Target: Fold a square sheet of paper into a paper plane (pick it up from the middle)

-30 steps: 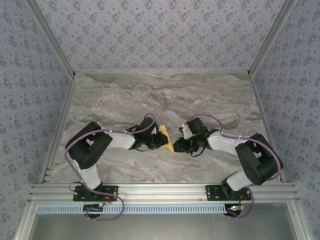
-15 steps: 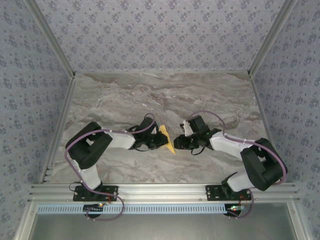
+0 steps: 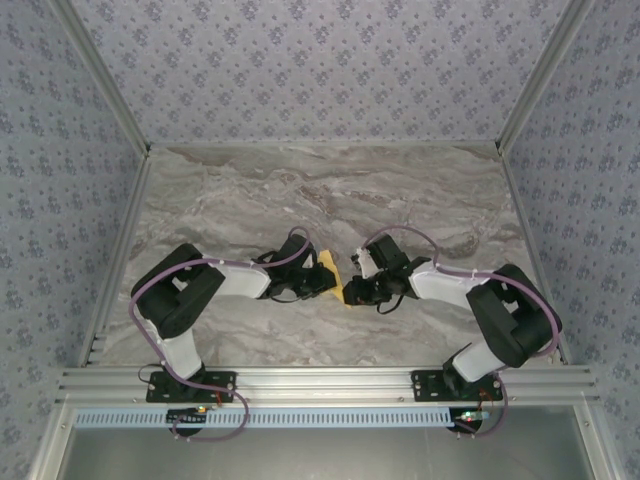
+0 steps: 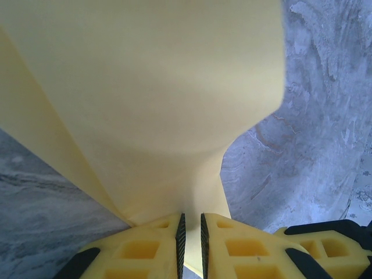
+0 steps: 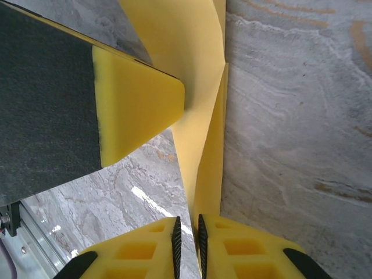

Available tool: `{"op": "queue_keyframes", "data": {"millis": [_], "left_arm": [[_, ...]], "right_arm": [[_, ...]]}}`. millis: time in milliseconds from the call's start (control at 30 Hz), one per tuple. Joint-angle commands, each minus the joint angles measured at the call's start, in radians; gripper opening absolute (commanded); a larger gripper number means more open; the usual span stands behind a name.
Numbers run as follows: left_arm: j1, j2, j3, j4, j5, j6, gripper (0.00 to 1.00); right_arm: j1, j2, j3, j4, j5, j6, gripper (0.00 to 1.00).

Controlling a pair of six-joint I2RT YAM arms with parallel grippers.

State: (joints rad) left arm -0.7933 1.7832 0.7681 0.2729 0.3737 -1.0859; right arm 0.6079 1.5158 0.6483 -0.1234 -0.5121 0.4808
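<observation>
The square sheet of paper [image 3: 331, 266] is folded and stands on edge at the table's middle, held between both arms. My left gripper [image 3: 324, 284] is part open around its left side; in the left wrist view the yellow sheet [image 4: 145, 87] runs down between the pads of that gripper [image 4: 190, 232]. My right gripper [image 3: 352, 291] meets it from the right. In the right wrist view this gripper [image 5: 187, 238] is closing on the paper's folded lower edge [image 5: 200, 116], and a finger [image 5: 136, 110] of the left gripper crosses the upper left.
The grey marble table [image 3: 330, 190] stretches away behind the arms. An aluminium rail [image 3: 320, 380] runs along the near edge by the arm bases. Patterned walls [image 3: 320, 70] close off the back and both sides.
The right gripper has moved left onto the paper and narrowed its jaws around it. The left arm and the paper have stayed in place.
</observation>
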Motion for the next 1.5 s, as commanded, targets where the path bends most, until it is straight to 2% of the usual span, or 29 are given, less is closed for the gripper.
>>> {"op": "queue_keyframes", "data": {"millis": [0, 133, 633, 967, 1100, 1267, 1467], "left_arm": [[-0.003, 0.031, -0.012, -0.075, -0.044, -0.006, 0.19], [-0.004, 0.029, -0.013, -0.08, -0.047, -0.008, 0.19], [-0.003, 0.033, -0.02, -0.095, -0.065, -0.017, 0.19], [-0.004, 0.045, -0.002, -0.142, -0.075, -0.017, 0.19], [-0.003, 0.043, -0.002, -0.141, -0.075, -0.015, 0.19], [-0.004, 0.048, 0.0, -0.143, -0.075, -0.017, 0.18], [-0.003, 0.047, -0.003, -0.143, -0.076, -0.023, 0.18]], "right_arm": [[0.005, 0.012, 0.025, -0.003, -0.011, -0.011, 0.15], [0.006, 0.02, 0.017, -0.014, -0.015, -0.013, 0.1], [0.006, 0.094, 0.012, -0.037, -0.005, -0.018, 0.1], [0.014, -0.069, 0.023, -0.102, 0.039, -0.016, 0.16], [0.046, -0.111, 0.028, -0.055, 0.075, 0.032, 0.13], [0.067, -0.02, 0.073, -0.023, 0.081, 0.06, 0.0], [0.055, 0.059, 0.077, 0.005, 0.078, 0.078, 0.0]]}}
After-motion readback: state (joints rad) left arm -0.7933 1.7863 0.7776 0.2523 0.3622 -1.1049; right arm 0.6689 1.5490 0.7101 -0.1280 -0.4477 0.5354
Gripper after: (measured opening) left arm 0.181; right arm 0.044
